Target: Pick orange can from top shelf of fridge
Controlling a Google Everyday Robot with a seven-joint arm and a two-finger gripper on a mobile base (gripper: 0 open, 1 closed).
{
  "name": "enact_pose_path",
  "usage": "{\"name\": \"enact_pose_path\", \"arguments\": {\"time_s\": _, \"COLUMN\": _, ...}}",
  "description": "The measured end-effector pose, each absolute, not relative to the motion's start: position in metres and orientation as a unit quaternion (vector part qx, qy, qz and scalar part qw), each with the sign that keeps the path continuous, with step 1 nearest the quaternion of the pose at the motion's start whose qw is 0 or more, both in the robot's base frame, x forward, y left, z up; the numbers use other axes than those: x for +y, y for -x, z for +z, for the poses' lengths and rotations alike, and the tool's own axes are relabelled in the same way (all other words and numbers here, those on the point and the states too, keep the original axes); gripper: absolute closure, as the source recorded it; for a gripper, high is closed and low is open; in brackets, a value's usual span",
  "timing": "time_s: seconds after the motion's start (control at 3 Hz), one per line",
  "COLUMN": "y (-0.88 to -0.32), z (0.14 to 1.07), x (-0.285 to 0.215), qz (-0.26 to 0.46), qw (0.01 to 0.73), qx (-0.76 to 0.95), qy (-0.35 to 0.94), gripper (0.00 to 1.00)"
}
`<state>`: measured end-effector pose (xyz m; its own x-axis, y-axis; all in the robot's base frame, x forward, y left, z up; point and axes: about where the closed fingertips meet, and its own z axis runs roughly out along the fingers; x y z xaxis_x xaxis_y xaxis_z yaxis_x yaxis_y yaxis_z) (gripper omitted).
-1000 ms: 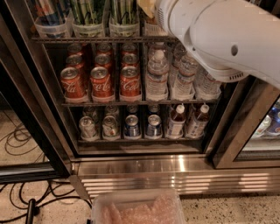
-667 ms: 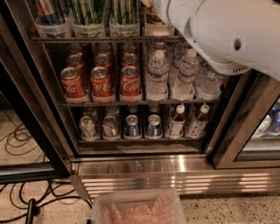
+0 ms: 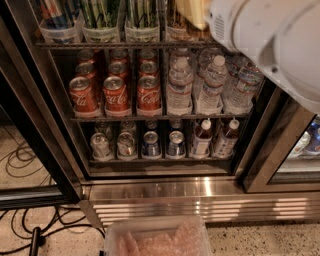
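Note:
The fridge [image 3: 200, 200] stands open in front of me. Its top shelf [image 3: 100, 45] is a dark wire rack at the top of the view, lined with clear tubs of tall slim cans. A copper-orange can [image 3: 176, 20] stands in the fourth tub from the left, its top cut off by the frame edge. My white arm [image 3: 270, 40] reaches in from the upper right. My gripper [image 3: 194, 11] shows only as a tan part at the top edge, just right of the orange can and close to it.
Green-and-white striped cans [image 3: 100, 12] fill the two tubs just left of the orange can. Red cola cans [image 3: 117, 95] and water bottles [image 3: 180, 85] fill the middle rack, with small cans and bottles [image 3: 150, 145] below. A clear bin [image 3: 155, 237] and cables [image 3: 25, 230] lie on the floor.
My arm has moved to the right, uncovering more of the water bottles. The tan gripper part now sits farther right, at the top edge beside the orange can.

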<state>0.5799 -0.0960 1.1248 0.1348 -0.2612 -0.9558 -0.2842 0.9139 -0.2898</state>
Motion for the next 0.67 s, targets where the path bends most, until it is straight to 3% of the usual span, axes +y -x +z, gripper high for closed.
{"name": "enact_pose_path", "arguments": {"time_s": 0.33, "y": -0.540, "z": 1.076, "x": -0.140, "qz": 0.019, "qw": 0.668, "qx": 0.716, "qy": 0.201, "gripper": 1.00}}
{"name": "enact_pose_path", "arguments": {"time_s": 0.67, "y": -0.522, "z": 1.052, "x": -0.153, "qz": 0.054, "qw": 0.619, "qx": 0.757, "qy": 0.200, "gripper": 1.00}}
